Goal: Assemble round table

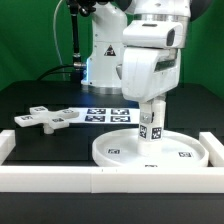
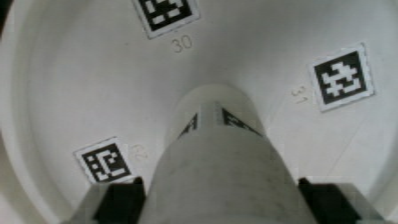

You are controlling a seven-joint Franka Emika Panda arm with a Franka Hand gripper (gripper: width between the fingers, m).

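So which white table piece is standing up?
The short leg, upright on the big round disc under the gripper. The disc and the cross-shaped foot lie flat.

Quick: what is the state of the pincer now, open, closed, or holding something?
Pincer: closed, holding the short cylindrical leg upright over the round disc.

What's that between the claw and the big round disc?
The short cylindrical leg, upright: the claw grips its top, its lower end meets the round disc at the middle, in the exterior view.
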